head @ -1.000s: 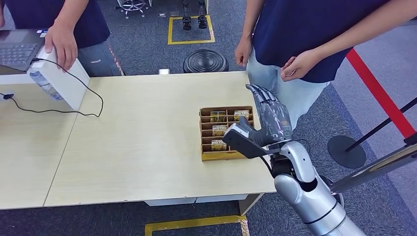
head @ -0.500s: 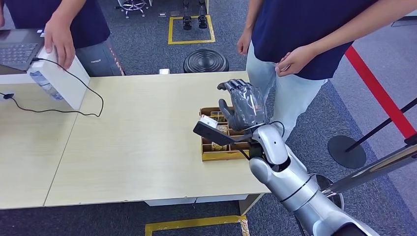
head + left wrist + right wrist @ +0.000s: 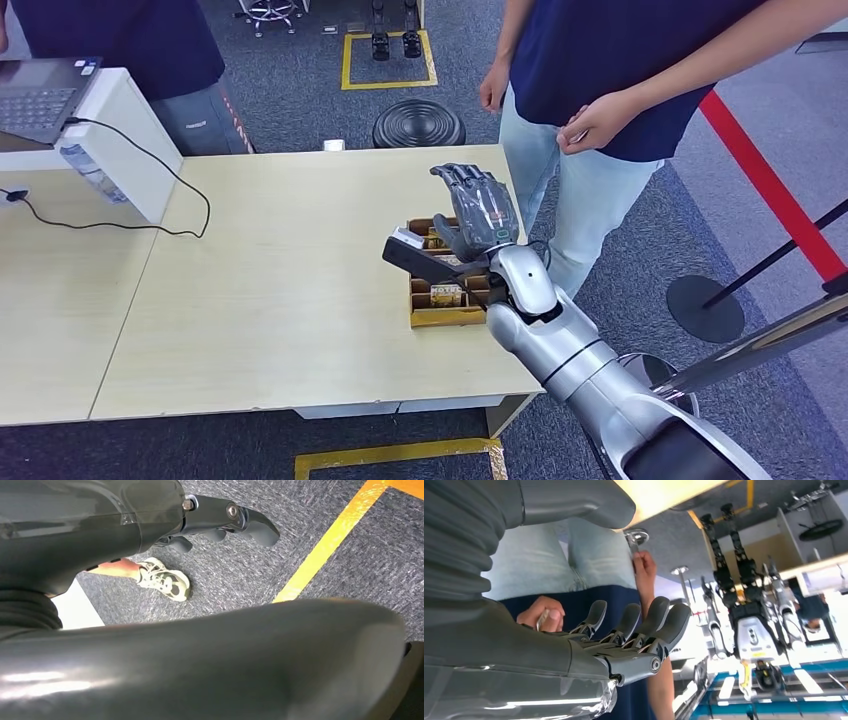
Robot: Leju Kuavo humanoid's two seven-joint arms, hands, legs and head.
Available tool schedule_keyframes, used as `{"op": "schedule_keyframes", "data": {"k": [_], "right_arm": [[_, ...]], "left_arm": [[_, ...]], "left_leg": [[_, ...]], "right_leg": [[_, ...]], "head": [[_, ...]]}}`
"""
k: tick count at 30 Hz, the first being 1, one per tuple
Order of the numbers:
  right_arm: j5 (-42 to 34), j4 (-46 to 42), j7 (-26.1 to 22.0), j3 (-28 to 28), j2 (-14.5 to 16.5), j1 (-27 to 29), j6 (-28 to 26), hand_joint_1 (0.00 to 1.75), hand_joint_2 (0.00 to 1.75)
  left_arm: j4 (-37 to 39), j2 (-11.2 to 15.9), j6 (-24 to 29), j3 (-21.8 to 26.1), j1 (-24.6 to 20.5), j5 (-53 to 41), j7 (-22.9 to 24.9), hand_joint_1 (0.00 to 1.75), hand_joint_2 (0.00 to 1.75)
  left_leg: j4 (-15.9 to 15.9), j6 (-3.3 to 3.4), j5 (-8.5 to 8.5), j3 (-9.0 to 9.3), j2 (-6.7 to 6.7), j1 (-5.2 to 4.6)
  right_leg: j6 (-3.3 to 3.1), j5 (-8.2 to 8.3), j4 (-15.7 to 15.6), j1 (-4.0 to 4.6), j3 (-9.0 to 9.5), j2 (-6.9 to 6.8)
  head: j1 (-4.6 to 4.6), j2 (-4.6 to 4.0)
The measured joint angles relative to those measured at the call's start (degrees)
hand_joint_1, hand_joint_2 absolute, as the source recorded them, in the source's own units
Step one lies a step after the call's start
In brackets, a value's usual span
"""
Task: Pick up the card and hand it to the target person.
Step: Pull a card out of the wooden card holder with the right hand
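The right hand (image 3: 480, 215) hovers over the card box (image 3: 440, 300) at frame centre, fingers spread, holding nothing; no card is picked yet; handover remains.

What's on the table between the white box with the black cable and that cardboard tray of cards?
Nothing: in the head view the stretch of tabletop between the white box and the cardboard tray is bare; the black cable stays beside the box.
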Motion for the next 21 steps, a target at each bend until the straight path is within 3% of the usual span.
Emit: {"op": "schedule_keyframes", "data": {"k": [4, 6, 16, 21], "right_arm": [[-0.03, 2.76, -0.02, 0.39, 0.54, -0.39, -0.03, 1.23, 1.75], [-0.13, 3.89, 0.06, 0.45, 0.73, -0.56, -0.03, 1.35, 1.75], [-1.33, 8.99, 0.3, 0.6, -0.09, -0.63, -0.97, 1.34, 1.75], [-1.4, 10.98, 0.67, 0.49, -1.32, -0.63, -0.76, 1.02, 1.75]], "left_arm": [[0.0, -0.01, 0.0, -0.04, -0.06, -0.01, 0.0, 0.0, 0.0], [0.0, -0.01, 0.0, -0.05, -0.07, -0.01, 0.0, 0.0, 0.0], [0.0, 0.0, 0.04, -0.4, 0.42, 0.0, -0.02, 0.0, 0.0], [0.0, 0.03, 0.17, -0.44, 0.54, -0.02, -0.22, 0.0, 0.0]], "left_leg": [[0.0, 0.0, 0.0, 0.0, 0.0, 0.0], [0.0, 0.0, 0.0, 0.01, 0.0, 0.0], [0.01, 0.0, 0.0, 0.02, 0.01, -0.01], [0.01, 0.0, 0.0, 0.02, 0.01, -0.01]], "right_leg": [[0.0, 0.0, 0.0, 0.0, -0.01, 0.0], [0.0, 0.0, 0.0, 0.0, 0.0, 0.0], [0.0, 0.0, -0.01, 0.0, -0.02, 0.01], [0.0, 0.0, -0.01, 0.0, -0.02, 0.02]], "head": [[-0.01, 0.0], [-0.01, 0.0], [0.0, 0.0], [-0.01, 0.0]]}}
